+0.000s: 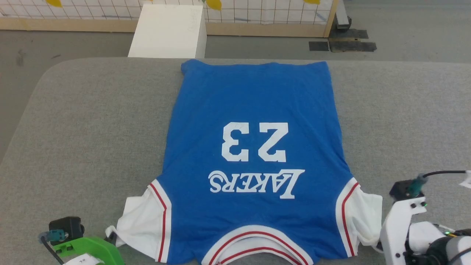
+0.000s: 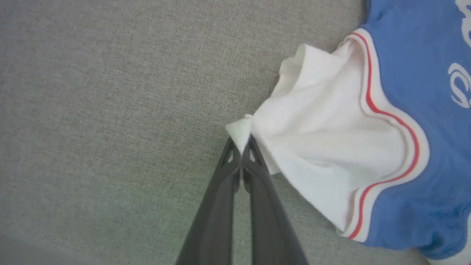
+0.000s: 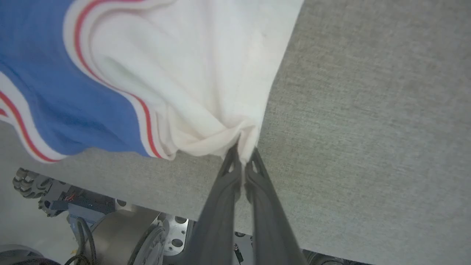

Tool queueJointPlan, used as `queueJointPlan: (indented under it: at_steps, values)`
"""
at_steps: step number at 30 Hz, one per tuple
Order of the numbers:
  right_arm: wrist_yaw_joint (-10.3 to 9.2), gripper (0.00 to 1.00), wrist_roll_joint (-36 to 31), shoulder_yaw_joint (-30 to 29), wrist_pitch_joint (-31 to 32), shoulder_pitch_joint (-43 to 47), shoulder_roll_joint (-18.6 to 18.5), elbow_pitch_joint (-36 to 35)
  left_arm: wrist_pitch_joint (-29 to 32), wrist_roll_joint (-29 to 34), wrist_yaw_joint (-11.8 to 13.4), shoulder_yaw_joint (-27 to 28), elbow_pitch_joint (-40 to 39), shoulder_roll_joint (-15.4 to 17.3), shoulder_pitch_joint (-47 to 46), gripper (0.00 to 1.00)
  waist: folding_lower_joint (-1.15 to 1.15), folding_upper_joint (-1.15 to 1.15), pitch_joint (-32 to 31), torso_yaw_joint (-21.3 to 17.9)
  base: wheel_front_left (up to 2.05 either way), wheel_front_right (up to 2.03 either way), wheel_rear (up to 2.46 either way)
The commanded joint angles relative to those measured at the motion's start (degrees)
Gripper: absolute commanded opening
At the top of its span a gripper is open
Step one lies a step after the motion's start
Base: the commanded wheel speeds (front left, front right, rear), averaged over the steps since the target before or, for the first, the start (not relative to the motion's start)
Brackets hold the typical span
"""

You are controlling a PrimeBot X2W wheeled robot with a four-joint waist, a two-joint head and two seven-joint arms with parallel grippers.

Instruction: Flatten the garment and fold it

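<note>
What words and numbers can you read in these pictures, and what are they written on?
"23": big white number on the blue garment, upside down in the head view.
"LAKERS": white letters on the same garment, nearer the collar, also upside down.
White box at the far side: plain, no writing shows.
Small white tag at the head view's lower left edge: marks too small to read.

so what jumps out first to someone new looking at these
The bright blue T-shirt with white 23 and LAKERS lettering lies spread on the grey table, collar nearest the robot. The left end effector pinches one white sleeve's edge and the right end effector the other, both shut.
</note>
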Motion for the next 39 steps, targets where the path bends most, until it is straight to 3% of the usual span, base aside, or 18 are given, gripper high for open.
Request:
queueJointPlan:
  at_steps: [1,7,8,9,10,21,27,32,39]
  values:
    - [-0.08,0.0,-0.5,1.1,0.8,-0.9,-0.4,1.4,-0.9,1.1,-0.4,0.1,0.3,-0.4,-1.2,0.0,0.0,0.0,0.7,0.0,0.0,0.0,0.0]
    - [-0.08,0.0,0.6,3.7,2.1,-2.0,-1.0,5.3,-2.6,0.7,-1.1,0.3,1.6,-1.2,-2.2,0.0,0.0,0.0,1.0,0.0,0.0,0.0,0.0]
    - [-0.08,0.05,1.0,3.8,1.7,-2.2,-1.2,5.4,-2.8,0.6,-1.2,0.3,1.7,-1.3,-2.2,0.0,0.0,0.0,0.9,-0.1,0.0,0.0,0.0]
    - [-0.08,0.45,1.3,3.5,1.0,-2.4,-1.3,5.4,-3.1,0.6,-1.2,0.4,1.8,-1.4,-2.2,0.0,0.0,0.0,0.7,-0.2,0.0,0.0,0.0]
    - [-0.08,1.0,1.6,3.0,-0.1,-2.7,-1.4,5.2,-3.3,0.5,-1.3,0.4,1.8,-1.4,-2.2,0.0,0.0,0.0,0.5,-0.3,0.0,0.0,0.0]
    - [-0.08,1.0,6.2,-8.9,-10.3,-3.1,2.7,-5.4,-4.5,0.5,-0.7,0.7,0.1,-1.4,-0.5,0.0,0.0,0.0,-2.8,-1.4,0.0,0.0,0.0]
    - [-0.08,1.0,6.2,-13.9,-25.0,-5.3,5.5,-10.2,-5.1,0.5,-0.2,1.2,-1.1,-1.1,0.3,0.0,0.0,0.0,-3.3,-2.1,0.0,0.0,0.0]
    - [-0.08,1.0,6.3,-14.0,-35.6,-6.8,6.5,-8.7,-5.9,0.6,0.1,1.4,-2.2,-1.2,0.5,0.0,0.0,0.0,-2.6,-2.2,0.0,0.0,0.0]
    - [-0.08,1.0,3.3,-12.8,-41.9,-12.5,6.5,-2.9,-8.5,1.4,0.2,1.8,-5.6,-1.8,-0.9,0.0,0.0,0.0,2.0,-0.8,0.0,0.0,0.0]
